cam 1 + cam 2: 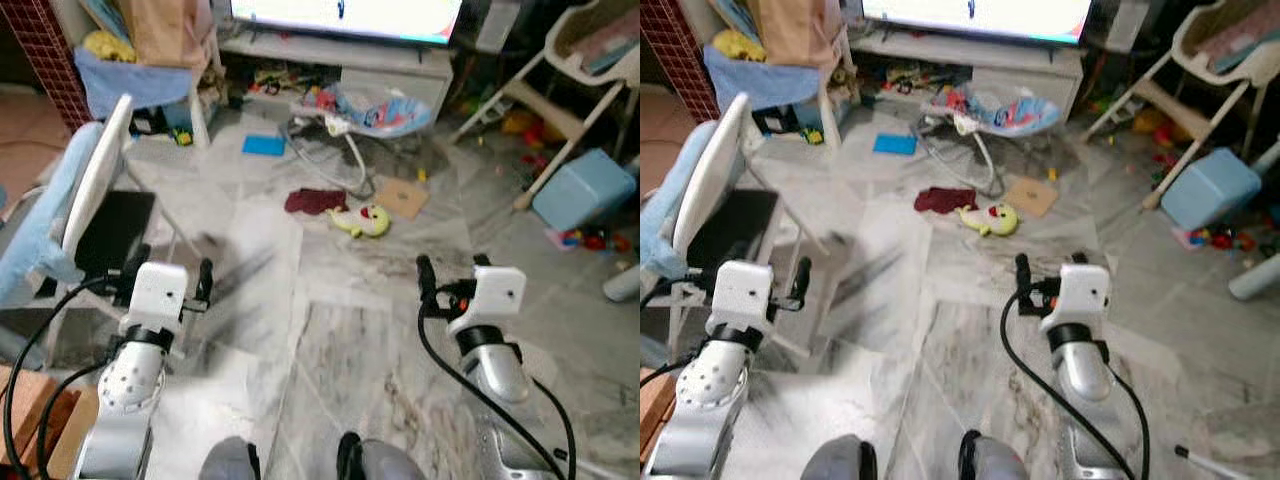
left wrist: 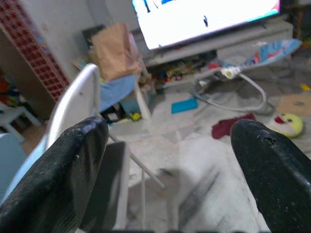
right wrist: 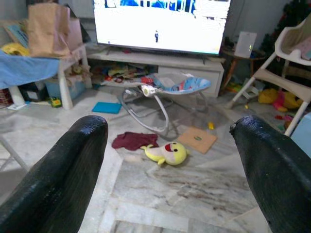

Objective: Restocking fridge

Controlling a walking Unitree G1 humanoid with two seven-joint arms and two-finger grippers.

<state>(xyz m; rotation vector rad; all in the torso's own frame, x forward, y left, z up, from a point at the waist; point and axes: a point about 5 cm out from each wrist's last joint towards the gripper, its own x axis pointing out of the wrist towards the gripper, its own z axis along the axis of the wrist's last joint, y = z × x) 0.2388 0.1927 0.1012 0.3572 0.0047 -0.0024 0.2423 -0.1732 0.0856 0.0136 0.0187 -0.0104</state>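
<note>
The left gripper [image 1: 168, 272] is held over the marble floor [image 1: 350, 350] with its black fingers spread wide, nothing between them; the right gripper [image 1: 452, 268] is likewise parted wide and empty. No fridge or stock is to be made out; a living room is seen. A white folding chair [image 1: 95, 190] is draped in pale blue cloth at the floor's left edge; a brown paper bag [image 3: 48, 29] is set on a blue-covered table, contents hidden; a yellow plush toy [image 3: 167, 153], soft and rounded, lies beside a crumpled dark red cloth [image 3: 130, 140]; a fabric baby bouncer [image 1: 375, 110] on bent metal tubing sits before the glowing television [image 3: 160, 24]; a blue plastic box [image 1: 585, 190] lies tilted at the right edge.
</note>
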